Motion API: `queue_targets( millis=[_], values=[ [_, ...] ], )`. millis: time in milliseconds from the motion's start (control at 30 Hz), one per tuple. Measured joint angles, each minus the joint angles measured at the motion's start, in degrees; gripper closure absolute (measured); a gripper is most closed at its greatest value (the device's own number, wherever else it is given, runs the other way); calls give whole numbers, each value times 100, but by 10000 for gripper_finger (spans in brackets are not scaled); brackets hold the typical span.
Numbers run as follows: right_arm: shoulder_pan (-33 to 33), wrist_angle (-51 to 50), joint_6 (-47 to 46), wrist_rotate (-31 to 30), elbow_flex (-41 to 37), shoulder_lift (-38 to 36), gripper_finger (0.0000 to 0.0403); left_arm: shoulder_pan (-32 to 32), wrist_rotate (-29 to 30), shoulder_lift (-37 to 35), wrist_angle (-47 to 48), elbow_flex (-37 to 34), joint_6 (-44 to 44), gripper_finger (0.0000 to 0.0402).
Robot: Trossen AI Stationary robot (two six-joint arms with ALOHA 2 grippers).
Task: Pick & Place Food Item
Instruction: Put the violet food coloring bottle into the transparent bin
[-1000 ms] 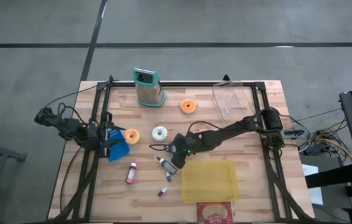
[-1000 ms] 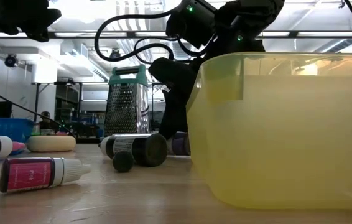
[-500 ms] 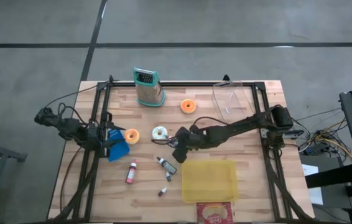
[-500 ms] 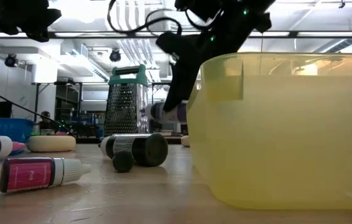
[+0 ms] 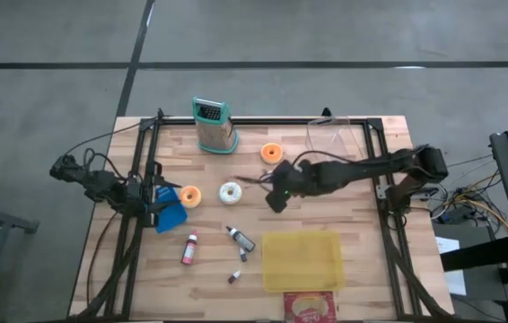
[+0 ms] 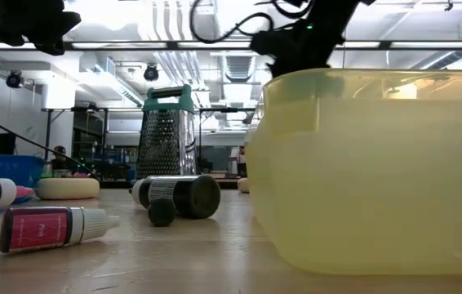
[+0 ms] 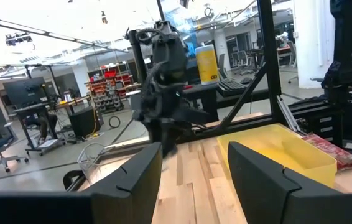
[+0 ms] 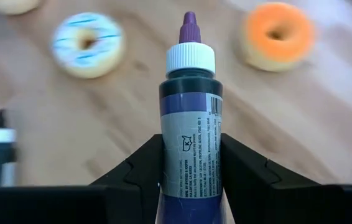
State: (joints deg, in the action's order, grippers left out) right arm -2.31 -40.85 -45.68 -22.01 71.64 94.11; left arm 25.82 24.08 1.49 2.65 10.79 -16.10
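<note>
My right gripper (image 5: 276, 199) hangs over the middle of the table, shut on a purple food-colouring bottle (image 8: 188, 118) with a white cap and purple tip. Beyond the tip lie a white-and-blue doughnut (image 8: 89, 43) and an orange doughnut (image 8: 278, 34), flat on the wood. A third, yellow-orange doughnut (image 5: 189, 196) lies farther left. My left gripper (image 7: 194, 180) waits open at the table's left edge (image 5: 157, 199), with nothing between its fingers. My right gripper pinches the bottle's labelled body (image 8: 188, 158) between its two fingers (image 8: 145, 171), one on each side. The fingers slant down from the table's right side and lie along the bottle. The bottle is lifted clear, tilted, its cap pointing ahead past the fingertips.
A yellow tub (image 5: 301, 260) stands near the front edge, a red packet (image 5: 310, 307) in front of it. A black bottle (image 5: 240, 239), a pink bottle (image 5: 188, 248) and a small one (image 5: 234, 276) lie left of the tub. A grater (image 5: 214, 126) and a clear container (image 5: 335, 144) stand at the back.
My right gripper has risen from beside the black bottle and gone toward the far right, tipping less steeply downward. The purple bottle has come up with it, lifted clear of the table.
</note>
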Motion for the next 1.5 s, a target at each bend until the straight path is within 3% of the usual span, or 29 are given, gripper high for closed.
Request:
queue_targets(
  millis=[200,633,833,1100,1267,1500],
  values=[
    [288,-873,-366,-214,-7,-602,268,0,0,3,-1,0,0,213],
    [1291,-1693,-362,-220,-4,-1700,268,0,0,5,0,0,2,213],
    [1945,-1884,442,-217,-1,-2018,268,0,0,5,-2,0,1,213],
    [2921,-1874,713,-153,33,-2017,268,-1,0,5,1,0,1,213],
    [3561,-1834,1406,403,24,-1855,268,-2,0,5,-2,0,0,213],
    [3983,-1549,1690,553,-9,-1450,268,0,0,5,-2,0,0,213]
  ],
)
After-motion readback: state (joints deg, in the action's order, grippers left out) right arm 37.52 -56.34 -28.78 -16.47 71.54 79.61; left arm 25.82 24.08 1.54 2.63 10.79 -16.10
